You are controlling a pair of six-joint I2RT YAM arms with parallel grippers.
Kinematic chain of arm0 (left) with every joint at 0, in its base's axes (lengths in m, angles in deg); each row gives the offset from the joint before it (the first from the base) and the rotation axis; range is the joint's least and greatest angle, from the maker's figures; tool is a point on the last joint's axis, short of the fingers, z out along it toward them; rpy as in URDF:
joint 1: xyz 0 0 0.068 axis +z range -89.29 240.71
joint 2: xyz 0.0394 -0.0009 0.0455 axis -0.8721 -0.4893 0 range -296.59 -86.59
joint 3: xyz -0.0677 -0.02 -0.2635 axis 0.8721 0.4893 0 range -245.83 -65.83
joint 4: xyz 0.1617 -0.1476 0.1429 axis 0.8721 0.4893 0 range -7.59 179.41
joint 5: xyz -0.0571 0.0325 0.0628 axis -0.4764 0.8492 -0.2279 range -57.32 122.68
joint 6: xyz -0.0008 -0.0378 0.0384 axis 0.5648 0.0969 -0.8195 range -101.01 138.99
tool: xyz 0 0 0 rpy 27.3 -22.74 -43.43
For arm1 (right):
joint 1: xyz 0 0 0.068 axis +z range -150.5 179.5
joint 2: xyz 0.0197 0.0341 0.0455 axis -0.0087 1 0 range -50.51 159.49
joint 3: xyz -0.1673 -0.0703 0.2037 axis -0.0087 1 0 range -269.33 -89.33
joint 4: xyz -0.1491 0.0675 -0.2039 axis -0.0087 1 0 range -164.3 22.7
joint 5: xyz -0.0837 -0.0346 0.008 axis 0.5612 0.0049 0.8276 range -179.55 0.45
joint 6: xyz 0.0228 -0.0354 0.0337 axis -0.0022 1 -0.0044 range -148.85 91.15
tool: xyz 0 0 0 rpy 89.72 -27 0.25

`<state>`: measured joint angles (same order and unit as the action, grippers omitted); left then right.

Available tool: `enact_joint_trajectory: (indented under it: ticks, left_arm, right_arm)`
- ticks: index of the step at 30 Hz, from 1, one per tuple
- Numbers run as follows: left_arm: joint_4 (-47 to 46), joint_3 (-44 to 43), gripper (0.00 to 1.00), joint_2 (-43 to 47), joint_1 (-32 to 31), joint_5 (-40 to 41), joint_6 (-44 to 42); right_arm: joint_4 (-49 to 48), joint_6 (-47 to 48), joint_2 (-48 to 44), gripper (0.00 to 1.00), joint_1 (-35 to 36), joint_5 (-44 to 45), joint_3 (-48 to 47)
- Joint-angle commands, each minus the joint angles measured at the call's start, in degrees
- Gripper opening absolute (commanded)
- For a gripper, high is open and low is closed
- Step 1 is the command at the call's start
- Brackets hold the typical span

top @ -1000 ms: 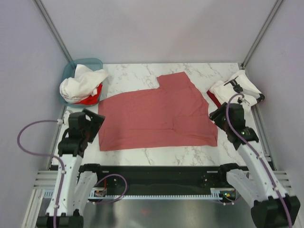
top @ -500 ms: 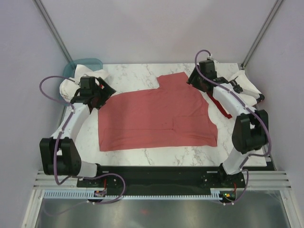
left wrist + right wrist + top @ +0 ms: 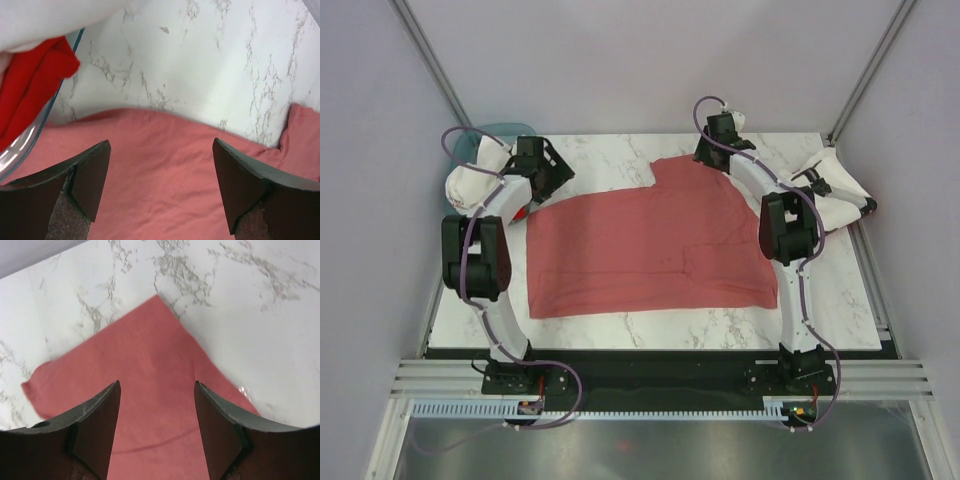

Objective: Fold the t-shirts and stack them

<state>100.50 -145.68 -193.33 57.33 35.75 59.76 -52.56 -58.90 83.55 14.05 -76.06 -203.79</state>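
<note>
L/R jaws released above salmon shirt [image 3: 650, 245] far edge, marble table [image 3: 610, 160] beyond.

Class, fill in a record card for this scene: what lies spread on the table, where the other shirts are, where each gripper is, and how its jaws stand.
Spread out: salmon-red shirt, flat on the marble table
Left side: white shirts and a red shirt in the teal basket
Right side: white heap at the table's right edge
Left gripper: open, empty, above the spread shirt's far left edge
Right gripper: open, empty, above the spread shirt's far corner
</note>
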Motion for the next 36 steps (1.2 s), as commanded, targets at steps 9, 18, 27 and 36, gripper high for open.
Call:
enact_joint_trajectory:
  ticks: [9, 18, 27, 36]
  left_arm:
    - [-0.9, -12.3, 0.9, -10.4, -0.5, 4.6, -3.8]
    - [0.9, -14.4, 0.9, -14.9, 2.0, 4.7, -2.3]
    - [1.2, -15.2, 0.89, -16.7, 3.3, 2.9, -2.2]
    - [5.5, -20.5, 0.89, -16.9, 3.3, 6.6, -8.9]
  right_arm:
    - [1.8, 9.2, 15.4, 0.72, 0.3, 7.1, -21.5]
    - [1.4, 10.4, 21.1, 0.65, 0.1, 2.9, -25.1]
    - [-0.4, 9.7, 17.5, 0.14, -0.7, 4.2, -22.5]
    - [-7.6, 8.4, 5.1, 0.0, -0.7, 2.2, -8.2]
